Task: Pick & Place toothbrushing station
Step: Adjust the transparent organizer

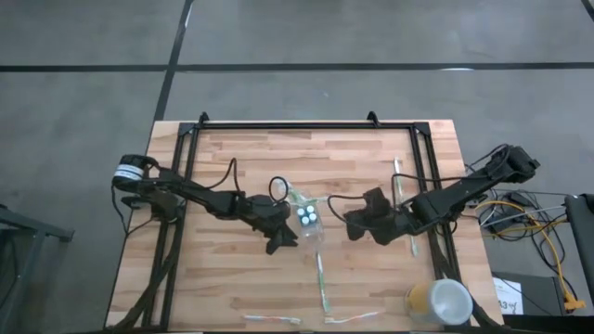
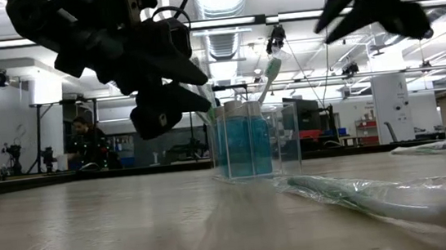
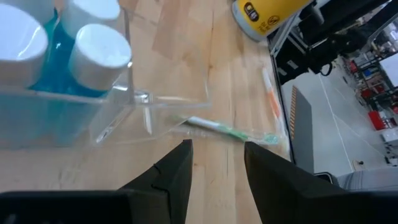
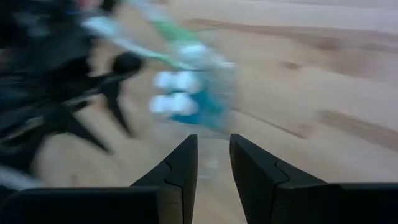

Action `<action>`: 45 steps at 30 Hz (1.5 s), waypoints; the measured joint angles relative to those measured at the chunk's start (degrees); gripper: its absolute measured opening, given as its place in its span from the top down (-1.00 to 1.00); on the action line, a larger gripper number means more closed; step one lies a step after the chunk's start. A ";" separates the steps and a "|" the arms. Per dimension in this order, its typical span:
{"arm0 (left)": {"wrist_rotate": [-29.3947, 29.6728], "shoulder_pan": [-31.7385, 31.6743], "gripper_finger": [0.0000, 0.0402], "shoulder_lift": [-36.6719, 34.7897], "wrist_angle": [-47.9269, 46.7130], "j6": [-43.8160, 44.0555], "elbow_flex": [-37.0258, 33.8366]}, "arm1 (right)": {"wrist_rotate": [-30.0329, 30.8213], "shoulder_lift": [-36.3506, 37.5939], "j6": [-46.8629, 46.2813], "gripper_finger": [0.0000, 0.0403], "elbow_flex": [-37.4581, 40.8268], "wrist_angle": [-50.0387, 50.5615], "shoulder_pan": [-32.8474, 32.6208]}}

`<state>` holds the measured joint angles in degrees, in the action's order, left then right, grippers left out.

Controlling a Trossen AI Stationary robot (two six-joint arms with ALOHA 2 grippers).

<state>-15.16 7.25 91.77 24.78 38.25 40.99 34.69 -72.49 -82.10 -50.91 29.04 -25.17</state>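
Note:
A small clear plastic cup (image 1: 308,218) stands upright on the wooden table's middle. It holds four tubes with white round caps (image 3: 93,50), which look blue through the wall, and a white-and-green toothbrush (image 2: 268,75) that leans out of its top. My left gripper (image 1: 281,239) is open and empty just left of and nearer than the cup, which shows ahead of its fingers in the left wrist view (image 3: 217,163). My right gripper (image 1: 353,224) is open with a narrow gap, empty, raised to the cup's right (image 4: 213,155).
Wrapped toothbrushes lie on the table: one near the cup (image 1: 321,269), one at the far right (image 1: 397,181), two along the near edge (image 1: 272,319) (image 1: 357,319). A yellow cup with a white top (image 1: 438,302) stands at the near right corner. A black frame (image 1: 306,125) rims the table.

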 joint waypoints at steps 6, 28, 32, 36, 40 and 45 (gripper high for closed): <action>-0.39 0.07 0.26 0.00 -1.09 0.71 0.01 | 0.36 3.06 2.76 0.55 10.06 -16.54 0.38; 2.29 -0.11 0.26 0.00 -1.28 0.92 0.11 | -1.71 -4.61 -0.86 0.55 26.66 -52.02 1.28; 3.51 -0.13 0.26 0.00 -1.33 0.96 0.11 | -4.36 -9.46 -3.10 0.55 24.33 -52.34 1.35; 3.72 -0.13 0.26 0.00 -1.44 1.04 0.11 | -6.58 -14.17 -3.26 0.55 21.09 -52.14 1.66; 3.72 -0.13 0.26 0.00 -1.52 1.04 0.11 | -8.40 -18.37 -2.28 0.55 17.22 -52.30 1.97; 3.69 0.02 0.26 0.00 -1.73 1.23 0.11 | -8.41 -22.18 -2.64 0.55 14.11 -52.01 2.57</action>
<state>-11.46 7.27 91.77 23.05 39.48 41.10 26.28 -94.67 -84.74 -36.80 -22.97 -22.60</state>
